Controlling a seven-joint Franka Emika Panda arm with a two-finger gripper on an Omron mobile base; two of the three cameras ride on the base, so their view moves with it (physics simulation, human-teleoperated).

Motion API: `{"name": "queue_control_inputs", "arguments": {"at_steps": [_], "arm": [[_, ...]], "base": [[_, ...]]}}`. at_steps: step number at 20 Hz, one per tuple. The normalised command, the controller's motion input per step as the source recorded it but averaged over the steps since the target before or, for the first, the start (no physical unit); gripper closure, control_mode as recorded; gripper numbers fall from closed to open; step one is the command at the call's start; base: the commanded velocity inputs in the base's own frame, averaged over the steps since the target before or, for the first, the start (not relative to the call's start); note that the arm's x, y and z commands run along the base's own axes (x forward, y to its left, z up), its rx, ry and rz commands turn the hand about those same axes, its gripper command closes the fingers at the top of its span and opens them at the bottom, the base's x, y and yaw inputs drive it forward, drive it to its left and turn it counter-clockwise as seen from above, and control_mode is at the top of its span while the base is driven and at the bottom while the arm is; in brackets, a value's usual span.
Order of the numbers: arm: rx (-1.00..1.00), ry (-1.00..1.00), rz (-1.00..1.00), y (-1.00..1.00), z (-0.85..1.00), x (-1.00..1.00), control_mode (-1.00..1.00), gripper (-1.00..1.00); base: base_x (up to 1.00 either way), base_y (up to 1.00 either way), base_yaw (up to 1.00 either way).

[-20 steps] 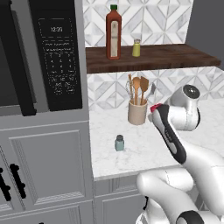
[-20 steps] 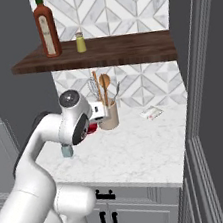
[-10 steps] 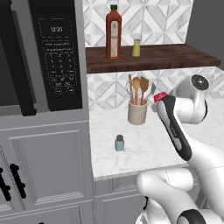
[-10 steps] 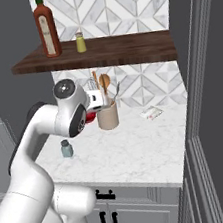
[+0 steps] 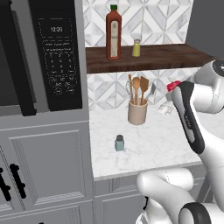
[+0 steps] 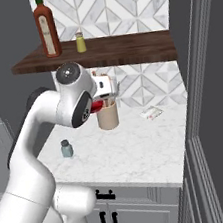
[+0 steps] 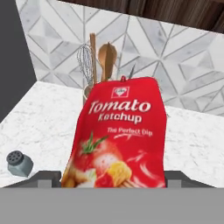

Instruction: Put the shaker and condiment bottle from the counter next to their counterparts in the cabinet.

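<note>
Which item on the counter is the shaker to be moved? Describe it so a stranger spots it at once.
Start at the white marble counter under the dark wooden shelf. Look in front of the beige utensil crock, toward the counter's front edge by the grey cabinet side. The shaker stands alone there: small, teal-grey, grey-capped, unlike the yellow-green shaker up on the shelf.

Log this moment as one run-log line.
gripper: shut on ketchup packet, lifted | shaker: on counter | shelf: tall bottle, yellow-green shaker

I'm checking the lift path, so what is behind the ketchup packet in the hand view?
Behind the ketchup packet stands the utensil crock, with a whisk and wooden spoons rising above it. The crock's body is mostly covered by the packet.
</note>
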Motion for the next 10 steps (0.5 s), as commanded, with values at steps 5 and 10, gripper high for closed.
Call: {"name": "queue_control_inputs", "arguments": {"at_steps": [5, 10], "arm": [[0.00, -0.06, 0.00, -0.13, 0.57, -0.02, -1.00, 1.00], [-0.01, -0.01, 0.00, -0.03, 0.54, 0.00, -1.00, 1.00]], "base": [[0.00, 0.00, 0.00], [0.00, 0.00, 0.00]]}}
